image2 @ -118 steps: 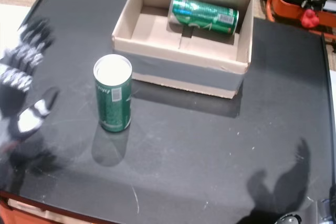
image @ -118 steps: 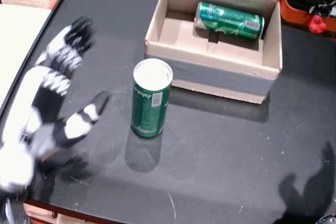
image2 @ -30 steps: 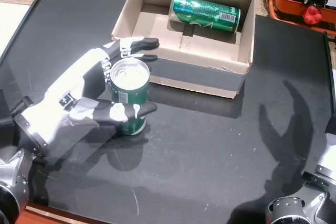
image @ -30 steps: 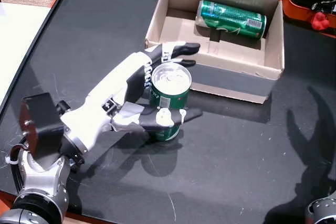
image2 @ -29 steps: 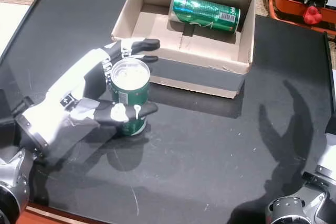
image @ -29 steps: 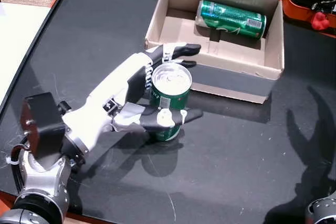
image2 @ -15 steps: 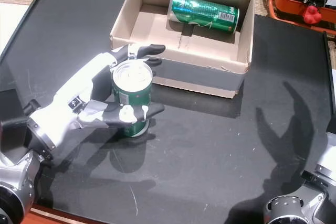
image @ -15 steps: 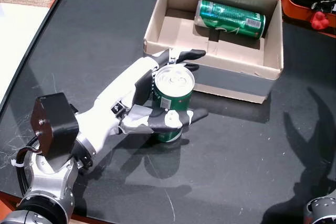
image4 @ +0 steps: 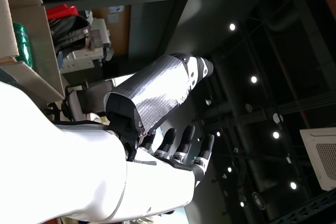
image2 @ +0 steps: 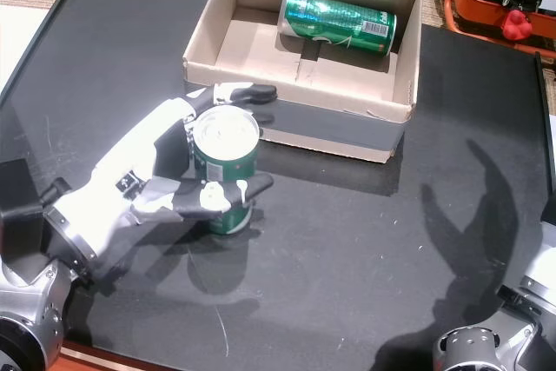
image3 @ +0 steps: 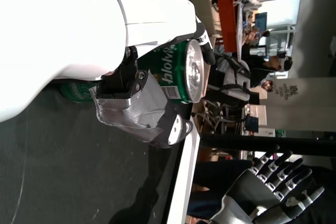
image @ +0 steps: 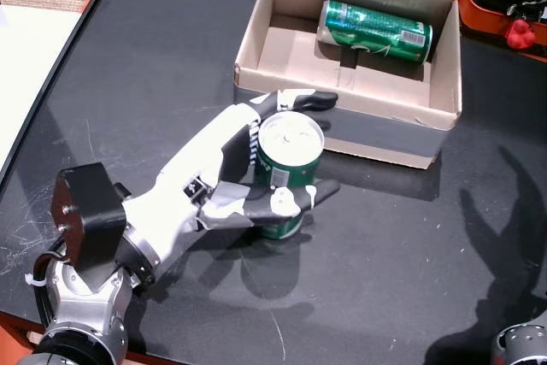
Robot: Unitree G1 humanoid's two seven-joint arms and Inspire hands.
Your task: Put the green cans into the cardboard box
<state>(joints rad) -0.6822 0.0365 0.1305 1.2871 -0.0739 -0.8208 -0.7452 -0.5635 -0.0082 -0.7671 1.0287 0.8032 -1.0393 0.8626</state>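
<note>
A green can (image: pixel 287 179) stands upright on the black surface (image: pixel 154 66) just in front of the cardboard box (image: pixel 256 36), within our left robot hand (image: pixel 226 168): the thumb (image: pixel 286 201) crosses its near side low on the label, while the fingers (image: pixel 299 100) reach nearly straight past the far side close to the silver top. In both head views the can (image2: pixel 224 182) looks slightly tilted, and we cannot tell whether its base is on the surface or just clear of it. We judge the side-on grip is chosen to keep the can upright for a lift over the box's near wall (image2: pixel 330 123), which sits close beyond the fingertips.

A second green can (image: pixel 374 32) already lies on its side against the far wall inside the box, leaving the near part of the floor bare for this one. In the left wrist view the can (image3: pixel 176 74) is between the taped thumb and the fingers.

Our right robot hand (image4: pixel 157 129) shows in both wrist views, fingers spread and holding nothing, raised well away from the work. Its shadow falls on the surface at the right in both head views. People and desks are visible in the room behind.
</note>
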